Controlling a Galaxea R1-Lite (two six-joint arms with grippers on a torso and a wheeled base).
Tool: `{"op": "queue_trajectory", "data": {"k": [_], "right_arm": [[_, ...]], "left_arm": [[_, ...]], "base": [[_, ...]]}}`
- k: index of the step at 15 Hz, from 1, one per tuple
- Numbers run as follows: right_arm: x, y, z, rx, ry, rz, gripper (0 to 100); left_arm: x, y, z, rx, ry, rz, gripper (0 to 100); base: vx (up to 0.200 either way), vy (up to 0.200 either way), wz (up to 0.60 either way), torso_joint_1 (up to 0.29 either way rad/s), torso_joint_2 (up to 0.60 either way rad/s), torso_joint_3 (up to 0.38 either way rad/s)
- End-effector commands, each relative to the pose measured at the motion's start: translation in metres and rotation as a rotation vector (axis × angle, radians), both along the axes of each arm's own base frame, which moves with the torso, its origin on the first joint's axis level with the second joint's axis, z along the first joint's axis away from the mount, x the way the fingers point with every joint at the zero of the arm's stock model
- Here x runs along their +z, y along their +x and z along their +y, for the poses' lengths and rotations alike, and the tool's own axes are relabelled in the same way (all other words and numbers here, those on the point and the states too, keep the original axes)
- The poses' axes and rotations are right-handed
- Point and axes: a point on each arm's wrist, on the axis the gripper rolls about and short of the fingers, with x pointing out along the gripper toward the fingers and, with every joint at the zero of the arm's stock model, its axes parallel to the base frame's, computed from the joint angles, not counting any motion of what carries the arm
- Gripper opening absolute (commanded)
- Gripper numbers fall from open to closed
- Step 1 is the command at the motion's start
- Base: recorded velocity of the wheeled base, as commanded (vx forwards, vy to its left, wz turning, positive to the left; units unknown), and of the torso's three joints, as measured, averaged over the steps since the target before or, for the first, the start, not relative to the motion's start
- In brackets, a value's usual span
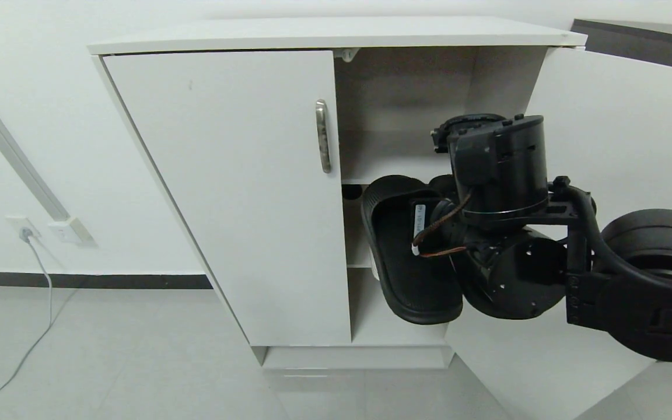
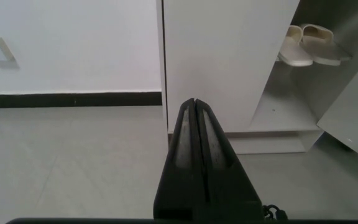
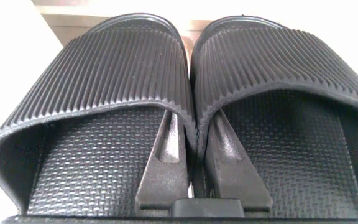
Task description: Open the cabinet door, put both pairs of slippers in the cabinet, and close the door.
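The white cabinet has its right door swung open and its left door closed. In the opening, around the middle shelf's height, my right arm holds a pair of black slippers tilted with the soles toward the shelves. My right gripper is shut on the black slippers, with one finger in each and their adjoining side walls pinched between. A pair of cream slippers lies on a shelf inside. My left gripper is shut on nothing, low above the floor before the cabinet.
A metal handle is on the closed left door. A wall socket with a grey cable trailing over the floor is at the left. The open door stands close beside my right arm.
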Motion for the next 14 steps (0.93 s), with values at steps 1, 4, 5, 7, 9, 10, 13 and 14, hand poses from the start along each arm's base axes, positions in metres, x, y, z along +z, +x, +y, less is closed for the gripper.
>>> {"op": "queue_trajectory", "data": {"k": [1, 4, 5, 7, 9, 10, 13, 14], "right_arm": [[0.004, 0.000, -0.001, -0.001, 0.013, -0.010, 0], [0.007, 0.000, 0.000, 0.000, 0.009, -0.016, 0], [0.007, 0.000, 0.000, 0.001, 0.006, -0.015, 0], [0.004, 0.003, -0.001, -0.007, 0.005, -0.012, 0], [-0.002, 0.014, 0.000, -0.025, 0.009, -0.012, 0], [-0.004, 0.021, 0.002, -0.032, 0.023, -0.024, 0], [-0.005, 0.043, 0.006, -0.048, 0.039, -0.033, 0], [-0.006, 0.056, 0.008, -0.063, 0.044, -0.038, 0]], "left_arm": [[0.000, 0.000, 0.000, 0.000, 0.000, 0.001, 0], [0.000, 0.000, 0.000, 0.001, 0.000, 0.001, 0], [0.000, 0.000, 0.000, 0.000, -0.001, 0.001, 0], [0.000, 0.000, 0.000, 0.000, 0.000, 0.001, 0], [0.000, 0.000, 0.000, 0.000, 0.000, 0.001, 0], [0.000, 0.000, 0.000, 0.000, 0.000, 0.001, 0], [0.000, 0.000, 0.000, 0.000, 0.000, 0.001, 0], [0.000, 0.000, 0.000, 0.000, 0.000, 0.001, 0]], "base": [[0.200, 0.000, 0.00, -0.007, 0.00, 0.007], [0.200, 0.000, 0.00, 0.006, 0.00, 0.004], [0.200, 0.000, 0.00, 0.002, 0.00, 0.007], [0.200, 0.000, 0.00, 0.005, 0.00, 0.005], [0.000, 0.000, 0.00, 0.000, 0.00, 0.000], [0.000, 0.000, 0.00, 0.000, 0.00, 0.000], [0.000, 0.000, 0.00, 0.000, 0.00, 0.000], [0.000, 0.000, 0.00, 0.000, 0.00, 0.000]]}}
